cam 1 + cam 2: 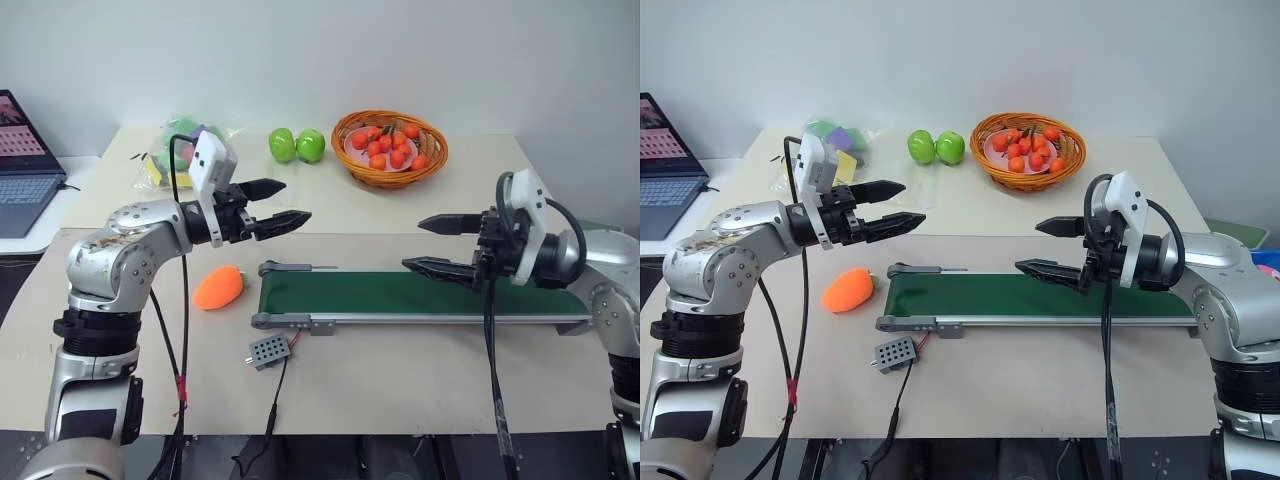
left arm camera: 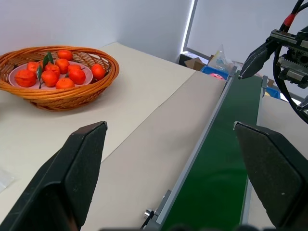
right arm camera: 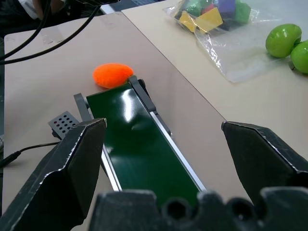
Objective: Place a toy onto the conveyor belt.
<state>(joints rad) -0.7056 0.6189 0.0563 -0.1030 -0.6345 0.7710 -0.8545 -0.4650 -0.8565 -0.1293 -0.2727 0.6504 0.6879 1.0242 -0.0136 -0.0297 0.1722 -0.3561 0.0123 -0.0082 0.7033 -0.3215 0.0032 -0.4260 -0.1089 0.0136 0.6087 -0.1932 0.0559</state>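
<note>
Big picture first: the table (image 1: pixel 420 350), a pale beige top, runs wide across the scene, with a plain white wall behind it and a laptop (image 1: pixel 22 165) on a separate white desk at far left.

Next in size, the conveyor belt (image 1: pixel 430 295) lies along the near-right half of the table, dark green between grey rails, nothing on it yet.

Both arms hang above the table. The left gripper (image 1: pixel 278 205) is raised over the belt's left end, fingers spread wide and empty. The right gripper (image 1: pixel 440 245) hovers above the belt's middle, its fingers also spread, holding nothing.

On the far side sit a wicker basket (image 1: pixel 390 170) of small orange-red fruits, a clear bag of coloured pieces (image 1: pixel 175 150) and two green apples (image 1: pixel 296 145). None of those is the target.

And here's the one that matters: the toy (image 1: pixel 218 287), an orange carrot, lies on the table just beside the belt's left end roller, below the left gripper and apart from it. Nearer the front edge, a small grey perforated box (image 1: pixel 270 351) trails a cable.

So the pick hasn't started, by my read. The left arm is the natural choice: drop down and back toward the toy, close across its thicker body since it looks soft and will squash, lift clear of the rail, then release it squarely on the green, not on the metal edge.
</note>
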